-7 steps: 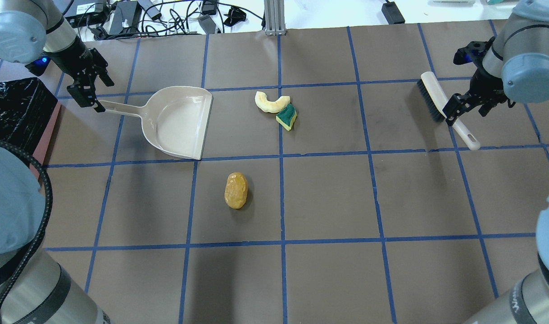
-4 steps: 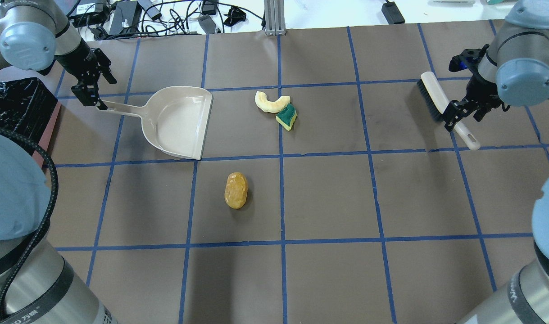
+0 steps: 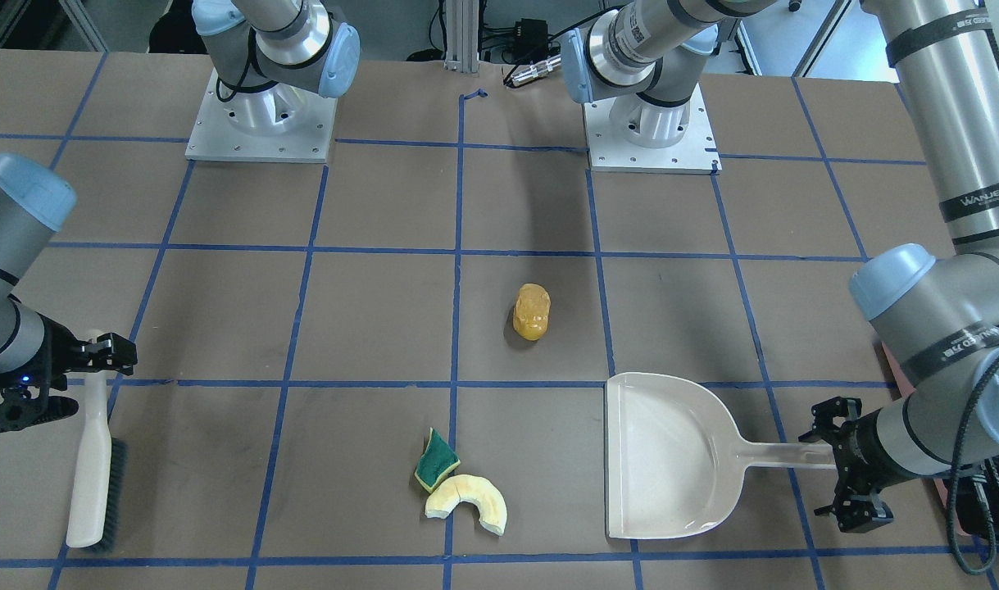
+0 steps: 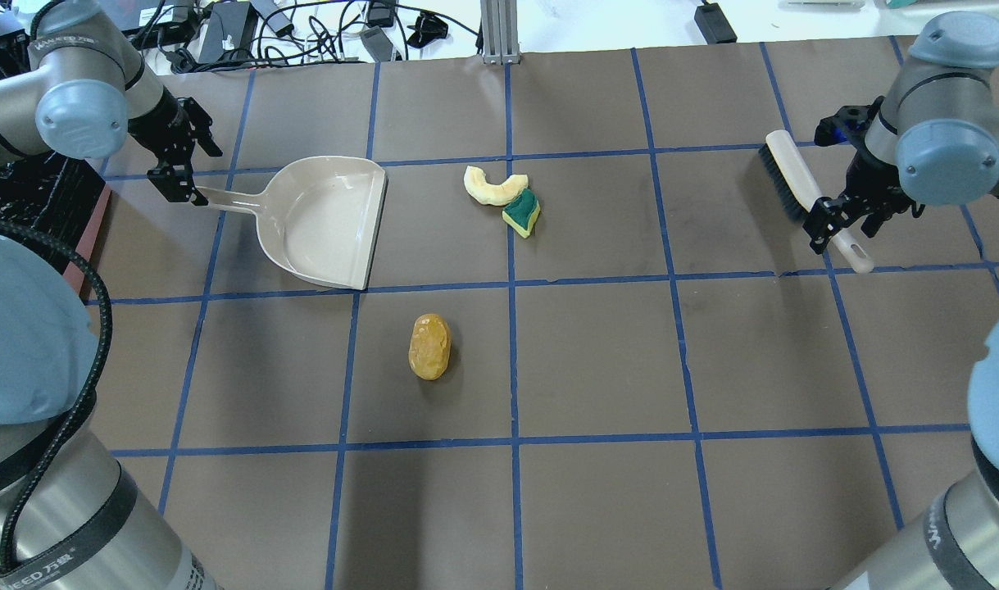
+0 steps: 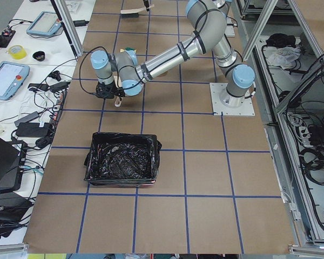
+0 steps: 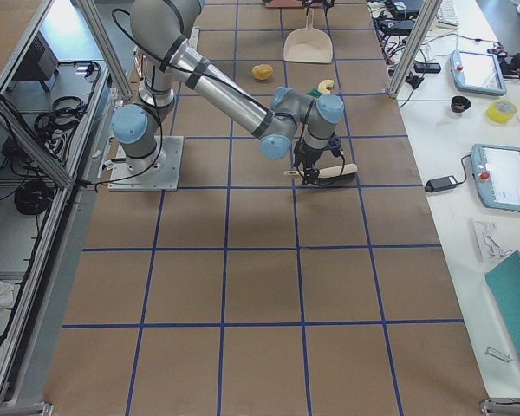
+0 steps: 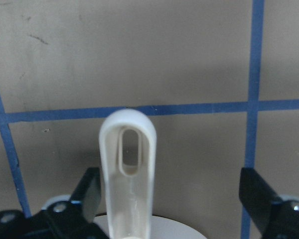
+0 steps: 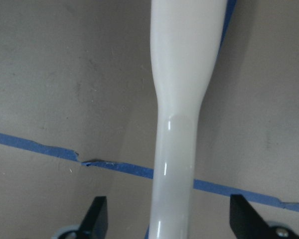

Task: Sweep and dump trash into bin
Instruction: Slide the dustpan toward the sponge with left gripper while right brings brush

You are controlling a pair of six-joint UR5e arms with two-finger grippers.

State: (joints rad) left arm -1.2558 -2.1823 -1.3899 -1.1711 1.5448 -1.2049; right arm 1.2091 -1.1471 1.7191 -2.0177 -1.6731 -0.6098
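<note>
A robotics lab, most likely — two arms (image 3: 286, 41) bolted through metal base plates (image 3: 220, 143) to a brown counter (image 4: 597, 360) gridded in blue tape (image 4: 513, 393), with aluminium frame posts (image 4: 494, 33), cable tangles (image 4: 311, 33) and what look like teach pendants (image 6: 505, 178) alongside.

Dustpan (image 4: 323, 233) smooth glossy plastic; bin (image 5: 95, 162) lined crinkled glossy plastic; table (image 4: 597, 352) matt.

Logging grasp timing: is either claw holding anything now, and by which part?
Nothing is held. The left claw stands open astride the handle of the beige plastic dustpan; the right claw, open, straddles the handle of the white black-bristled brush.
</note>
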